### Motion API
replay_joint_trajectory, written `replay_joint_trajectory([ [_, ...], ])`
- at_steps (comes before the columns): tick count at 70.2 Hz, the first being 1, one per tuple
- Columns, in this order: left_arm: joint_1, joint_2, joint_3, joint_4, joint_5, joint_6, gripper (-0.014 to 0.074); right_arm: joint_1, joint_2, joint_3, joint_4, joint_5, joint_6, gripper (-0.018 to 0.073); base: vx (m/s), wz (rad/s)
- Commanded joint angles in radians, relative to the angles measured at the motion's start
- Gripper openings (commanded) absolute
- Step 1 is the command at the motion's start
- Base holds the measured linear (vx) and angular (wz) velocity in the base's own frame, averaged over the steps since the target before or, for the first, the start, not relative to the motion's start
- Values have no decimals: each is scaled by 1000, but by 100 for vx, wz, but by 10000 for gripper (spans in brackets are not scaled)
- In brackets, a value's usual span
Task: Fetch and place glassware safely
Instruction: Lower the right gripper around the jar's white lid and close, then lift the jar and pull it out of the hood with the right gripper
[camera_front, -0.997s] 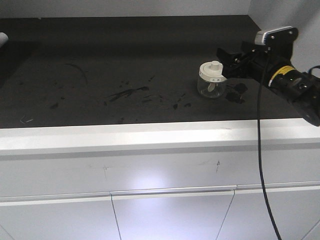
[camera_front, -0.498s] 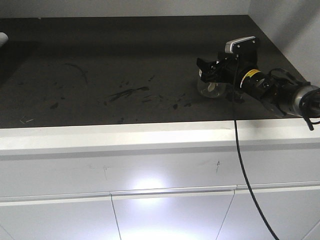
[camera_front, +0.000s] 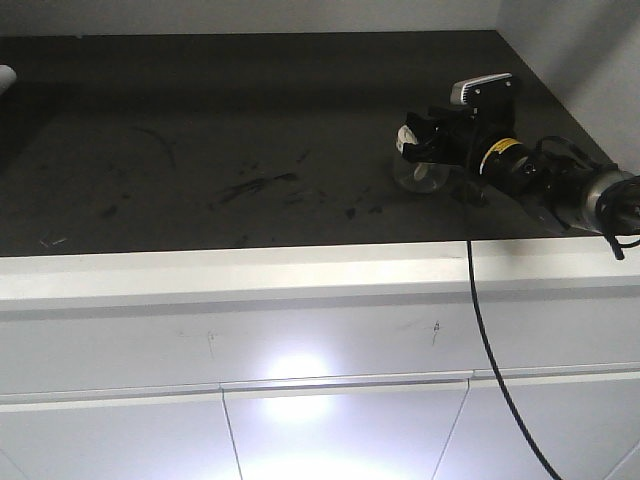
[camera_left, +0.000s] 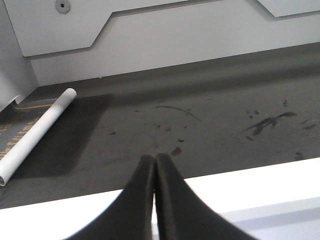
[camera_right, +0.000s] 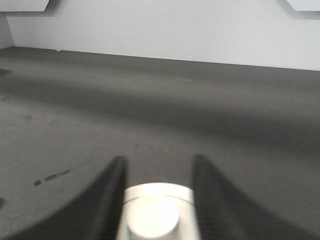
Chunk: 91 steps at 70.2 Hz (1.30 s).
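The glass jar (camera_front: 420, 176) stands on the dark desk (camera_front: 200, 100), toward its right side. The right end effector (camera_right: 158, 162) straddles its cream lid (camera_right: 152, 215), fingers (camera_right: 107, 200) seemingly pressing both sides. The left end effector (camera_left: 154, 160) is pinched together, empty.

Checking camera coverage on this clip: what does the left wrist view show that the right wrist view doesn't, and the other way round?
Left wrist only: the left gripper, fingers pressed together and holding nothing, a white tube lying at the left, dark smears, and the counter's white front edge. Right wrist only: the jar's cream lid, sitting between the fingers of the right gripper, which flank it closely; whether they grip it is unclear. Both: the dark countertop and the pale back wall.
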<state>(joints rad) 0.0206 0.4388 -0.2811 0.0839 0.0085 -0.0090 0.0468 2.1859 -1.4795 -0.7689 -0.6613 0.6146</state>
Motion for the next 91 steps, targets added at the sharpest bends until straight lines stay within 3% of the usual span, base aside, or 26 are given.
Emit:
replay_joint_trajectory([
  [1, 0, 4, -28, -8, -69, -5, -7, -3, -56, -26, -13, -26, -8, 57, 0, 0],
  [5, 0, 4, -28, -8, -67, -5, -7, -3, -56, -26, -25, -26, -7, -15, 0, 0],
  [30, 0, 4, -28, -8, -57, -5, -7, -3, -112, -25, -31, -31, -6, -5, 0, 0],
  [42, 0, 4, -30, -8, -65, -5, -7, -3, -196, -10, -89, -31, 90, -3, 0, 0],
  [67, 0, 4, -30, -8, -73, -5, -7, 11, -488, 358, -137, -36, 97, -3, 0, 0],
  [79, 0, 4, -30, -8, -72, -5, -7, 98, -599, 474, -167, -17, 89, -3, 0, 0],
  [91, 0, 4, -30, -8, -72, -5, -7, 248, -653, 503, -189, 51, 86, -3, 0, 0],
])
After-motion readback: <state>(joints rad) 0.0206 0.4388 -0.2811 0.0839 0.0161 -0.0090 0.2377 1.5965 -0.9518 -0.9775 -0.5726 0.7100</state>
